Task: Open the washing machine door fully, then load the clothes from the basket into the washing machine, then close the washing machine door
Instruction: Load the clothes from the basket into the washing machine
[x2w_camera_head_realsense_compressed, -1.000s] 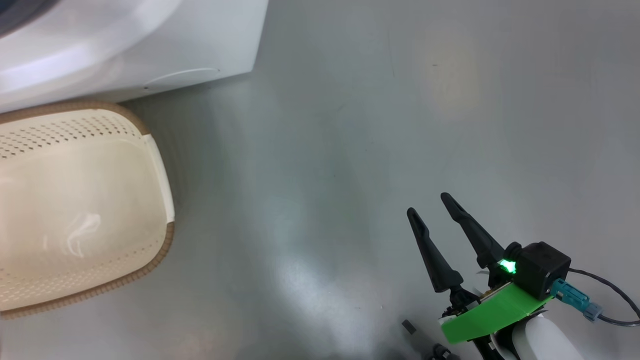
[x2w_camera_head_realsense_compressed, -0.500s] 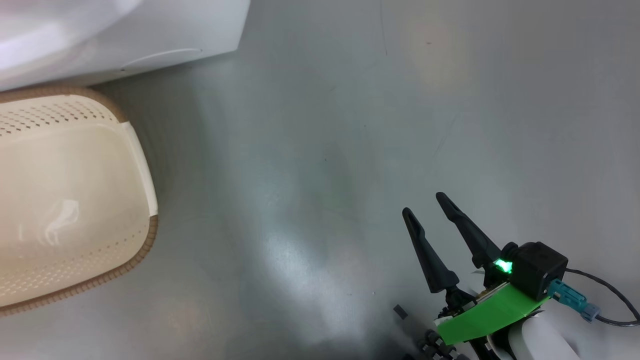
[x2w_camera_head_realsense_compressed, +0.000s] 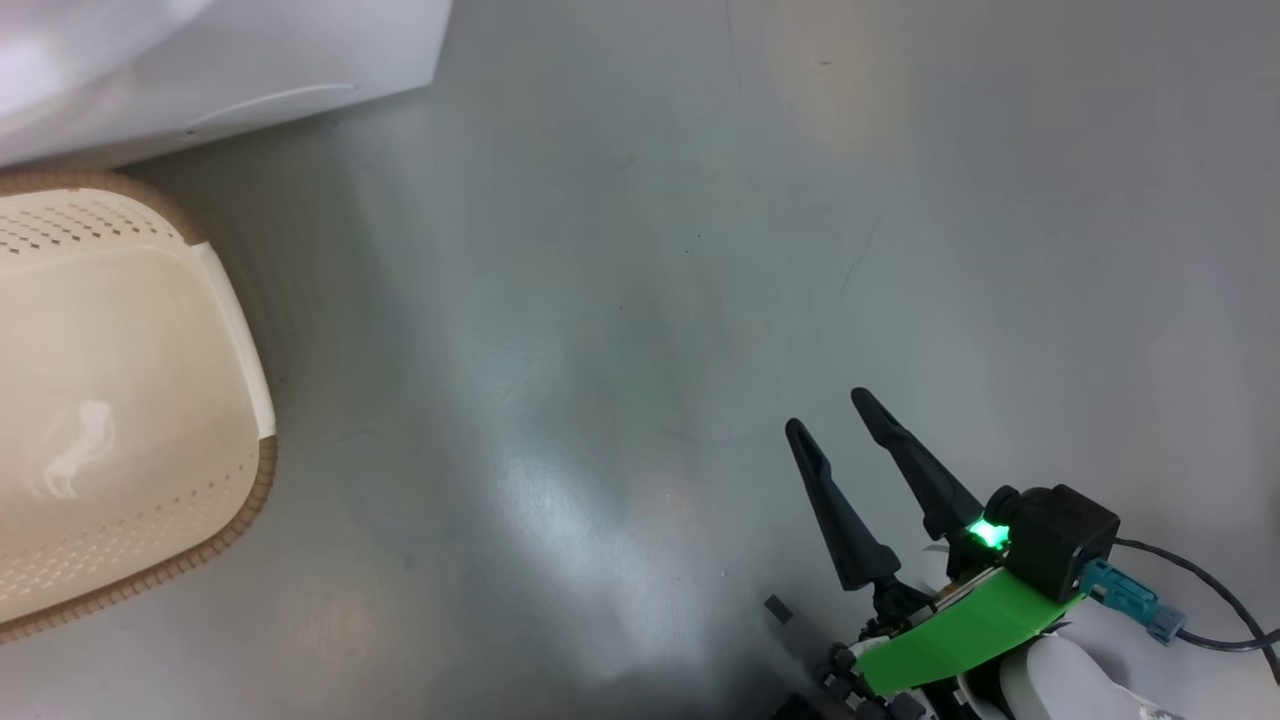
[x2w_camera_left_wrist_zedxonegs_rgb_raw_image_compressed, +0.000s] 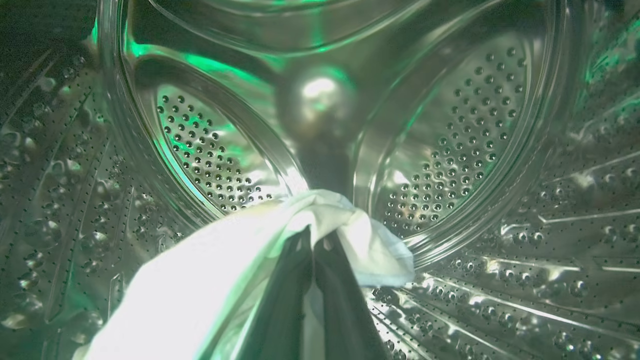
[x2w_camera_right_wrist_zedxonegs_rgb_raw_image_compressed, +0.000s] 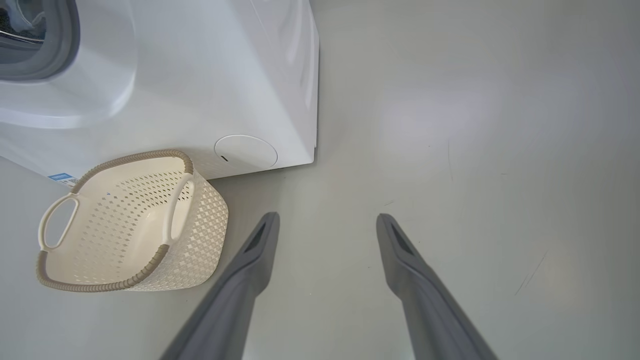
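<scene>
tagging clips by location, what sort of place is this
Likely a laundry area, perhaps a test room: a white front-loading washing machine stands on a smooth grey floor, with an empty cream basket beside it.

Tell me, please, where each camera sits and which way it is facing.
Head view: on the head, looking down at the grey floor, basket and washing machine corner; the open right gripper shows lower right.
Left wrist view: on the left wrist, looking into the steel drum; the left gripper is shut on pale cloth.
Right wrist view: on the right wrist, looking down along its open fingers at floor, basket and machine front.
Shared: head and right wrist views both show the empty basket beside the washing machine.
</scene>
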